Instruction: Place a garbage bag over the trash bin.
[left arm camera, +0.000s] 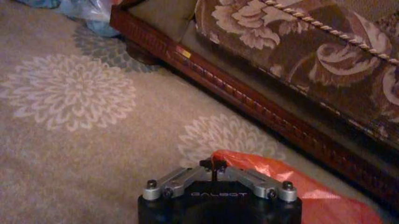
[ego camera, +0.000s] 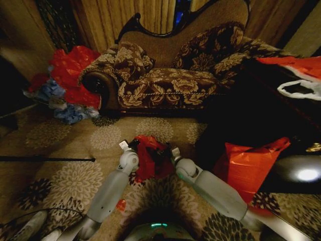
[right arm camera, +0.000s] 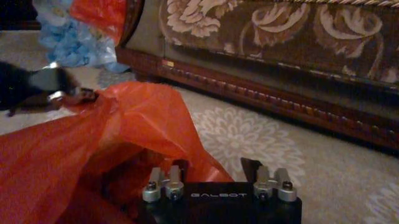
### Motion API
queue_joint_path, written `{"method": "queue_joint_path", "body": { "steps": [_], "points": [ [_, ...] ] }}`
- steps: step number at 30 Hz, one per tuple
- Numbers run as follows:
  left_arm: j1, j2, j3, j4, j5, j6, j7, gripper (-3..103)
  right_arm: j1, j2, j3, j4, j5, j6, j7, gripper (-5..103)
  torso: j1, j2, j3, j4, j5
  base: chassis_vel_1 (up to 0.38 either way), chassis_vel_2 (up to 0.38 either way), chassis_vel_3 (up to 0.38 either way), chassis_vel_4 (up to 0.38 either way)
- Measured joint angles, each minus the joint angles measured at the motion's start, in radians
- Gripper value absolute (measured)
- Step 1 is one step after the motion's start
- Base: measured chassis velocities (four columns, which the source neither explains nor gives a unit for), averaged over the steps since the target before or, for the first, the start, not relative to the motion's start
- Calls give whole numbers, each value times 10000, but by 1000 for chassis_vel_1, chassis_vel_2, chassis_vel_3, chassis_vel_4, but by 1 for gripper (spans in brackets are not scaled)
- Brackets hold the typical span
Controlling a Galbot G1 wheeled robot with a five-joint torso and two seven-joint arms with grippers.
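Observation:
The deep-red crinkly garbage bag (ego camera: pixel 149 159) hangs on the carpet between my two grippers, in front of the sofa. My left gripper (left arm camera: pixel 214 164) is shut on the bag's edge (left arm camera: pixel 268 175). It also appears across the bag in the right wrist view, as the left gripper (right arm camera: pixel 78 95) pulling the bag's rim taut. My right gripper (right arm camera: pixel 215 167) is open at the bag's other side, and a fold of the garbage bag (right arm camera: pixel 143 121) lies between its fingers. The bag's mouth gapes dark inside. The trash bin is hidden by the bag.
A floral sofa (ego camera: pixel 165 80) stands close behind. A heap of red and blue bags (ego camera: pixel 67 85) lies at its left end. A larger orange-red bag (ego camera: pixel 246 165) leans on a dark table (ego camera: pixel 271 110) to the right. A thin black rod (ego camera: pixel 45 159) lies on the carpet to the left.

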Motion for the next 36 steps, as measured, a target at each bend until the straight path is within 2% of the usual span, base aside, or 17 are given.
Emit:
{"method": "queue_joint_path", "body": {
  "steps": [2,5,6,7,8,9,10,13,14,16,17,19,22,23,27,34,36],
  "points": [
    [52,30,-4,-57,0,32,3,2,22,34,5,-55,8,33,24,52,0,0,0,1,0,0,0,0,0],
    [304,220,-24,-396,8,212,245,13,90,178,40,-208,102,124,144,37,0,0,0,2,1,0,0,0,0],
    [304,220,-24,-396,8,212,245,13,90,178,40,-208,102,124,144,37,0,0,0,2,1,0,0,0,0],
    [530,408,-96,-714,108,373,754,24,129,228,43,-204,294,119,276,31,0,0,0,0,1,0,0,0,0],
    [679,544,-151,-916,254,508,1110,24,168,263,43,-188,459,91,384,25,0,0,0,0,1,0,0,0,0],
    [864,705,-207,-1162,459,640,1493,29,217,314,42,-178,633,44,492,20,0,0,0,1,1,0,0,0,0],
    [864,705,-207,-1162,459,640,1493,29,217,314,42,-178,633,44,492,20,0,0,0,1,1,0,0,0,0],
    [1373,1144,-304,-1836,1023,933,2097,45,346,396,40,-269,773,-8,590,9,0,0,0,3,1,0,0,0,0],
    [1373,1144,-304,-1836,1023,933,2097,45,346,396,40,-269,773,-8,590,9,0,0,0,3,1,0,0,0,0],
    [1734,1388,-285,-2328,1335,1268,2144,56,403,418,25,-277,842,-37,599,2,0,0,0,2,1,0,0,0,0],
    [1846,1439,-254,-2463,1472,1416,2094,61,409,423,12,-251,890,-55,609,1,0,0,-1,2,1,0,0,0,0],
    [1933,1475,-214,-2563,1676,1581,2049,61,409,426,-3,-223,926,-67,612,1,0,0,0,2,1,0,0,0,0],
    [1990,1552,-44,-2605,2255,1954,2077,78,391,427,-33,-127,999,-85,619,0,-1,0,-1,3,1,0,0,0,0],
    [1990,1552,-44,-2605,2255,1954,2077,78,391,427,-33,-127,999,-85,619,0,-1,0,-1,3,1,0,0,0,0],
    [1488,1392,126,-1988,2247,1983,2087,97,316,360,-31,-21,1014,-83,614,0,0,0,0,1,2,0,0,0,0],
    [967,1071,311,-1239,1978,1724,2176,101,171,259,23,71,1006,-58,604,0,0,0,0,0,3,0,0,0,0],
    [878,936,390,-950,1953,1552,2192,94,109,213,23,150,1006,-57,606,0,0,0,0,1,1,0,0,0,0]
  ]
}}
